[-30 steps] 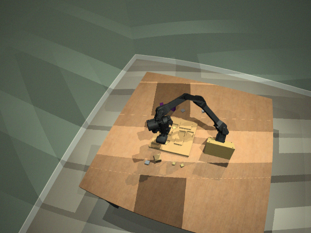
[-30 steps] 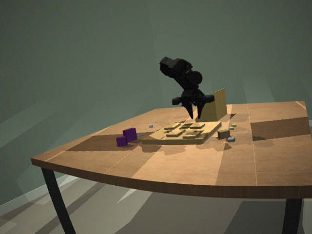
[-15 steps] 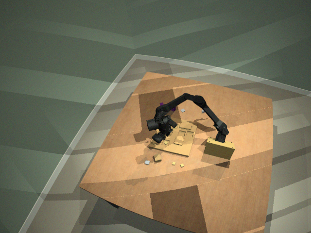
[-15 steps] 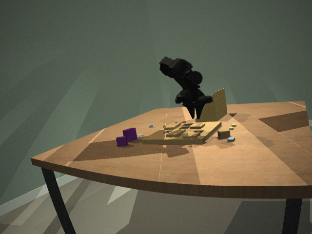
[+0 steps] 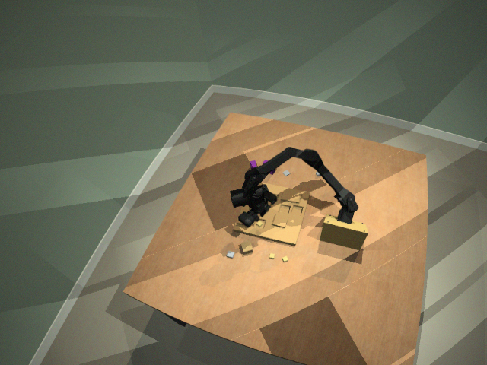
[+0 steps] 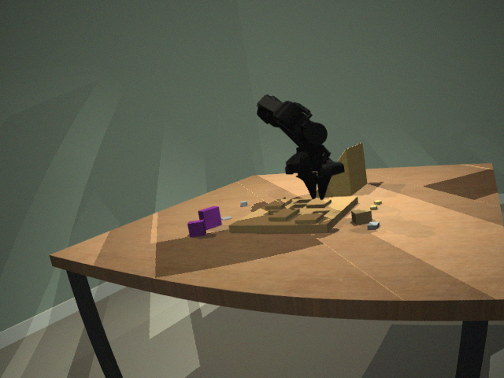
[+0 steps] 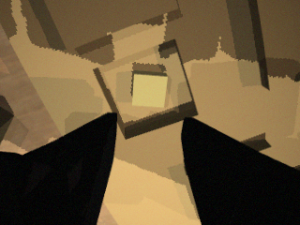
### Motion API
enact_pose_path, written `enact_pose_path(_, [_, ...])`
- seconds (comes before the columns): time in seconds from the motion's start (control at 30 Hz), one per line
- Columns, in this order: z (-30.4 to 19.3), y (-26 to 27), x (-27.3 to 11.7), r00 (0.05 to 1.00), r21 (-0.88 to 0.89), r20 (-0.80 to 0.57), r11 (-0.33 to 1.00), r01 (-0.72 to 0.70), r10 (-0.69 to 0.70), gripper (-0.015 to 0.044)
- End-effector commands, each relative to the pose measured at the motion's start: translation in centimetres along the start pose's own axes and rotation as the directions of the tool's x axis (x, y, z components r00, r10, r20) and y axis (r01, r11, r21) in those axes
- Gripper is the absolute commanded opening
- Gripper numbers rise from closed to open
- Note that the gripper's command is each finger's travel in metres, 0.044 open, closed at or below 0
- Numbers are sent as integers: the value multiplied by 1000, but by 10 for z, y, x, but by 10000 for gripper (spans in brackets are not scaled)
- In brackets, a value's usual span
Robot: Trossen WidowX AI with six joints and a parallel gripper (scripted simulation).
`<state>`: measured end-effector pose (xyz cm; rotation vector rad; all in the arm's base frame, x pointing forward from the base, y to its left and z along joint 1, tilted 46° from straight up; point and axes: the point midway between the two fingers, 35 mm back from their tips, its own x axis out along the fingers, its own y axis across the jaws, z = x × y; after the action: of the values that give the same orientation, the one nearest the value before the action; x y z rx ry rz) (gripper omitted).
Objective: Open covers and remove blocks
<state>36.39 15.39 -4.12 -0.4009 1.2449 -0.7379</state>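
Partly Open Pincer Lines Up on a Block in Its Well

In the exterior view, from left, two purple blocks (image 5: pixel 253 163) (image 6: pixel 209 217) stand beside the tan puzzle board (image 5: pixel 288 236) (image 6: pixel 280 228) (image 7: pixel 222 98). Above it hangs the black two-fingered gripper (image 5: pixel 261 213) (image 6: pixel 317 198) (image 7: pixel 149 126), about a third open and gripping nothing. Its pale-yellow block (image 5: pixel 259 223) (image 7: pixel 150 90) sits in a square well (image 5: pixel 264 224) (image 7: pixel 159 123), probably below fingertip height, though depth is hard to judge. A good lift would centre the fingers, turn them square to the block's faces, descend inside the walls, close gently and rise straight. At right, two small yellow blocks (image 5: pixel 272 255) (image 6: pixel 373 208) rest on the table.
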Motion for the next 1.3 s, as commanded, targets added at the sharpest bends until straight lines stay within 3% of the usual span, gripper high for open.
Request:
enact_pose_path(0.0, [1, -2, 9, 1000, -1, 0, 1000, 5, -5, 144])
enact_pose_path(0.77, [2, -1, 16, 1000, -13, 0, 1000, 5, -5, 144])
enact_pose_path(1.0, [2, -1, 21, 1000, -374, 0, 927, 5, -5, 144])
enact_pose_path(1.27, [2, -2, 29, 1000, -819, 0, 574, 3, -6, 144])
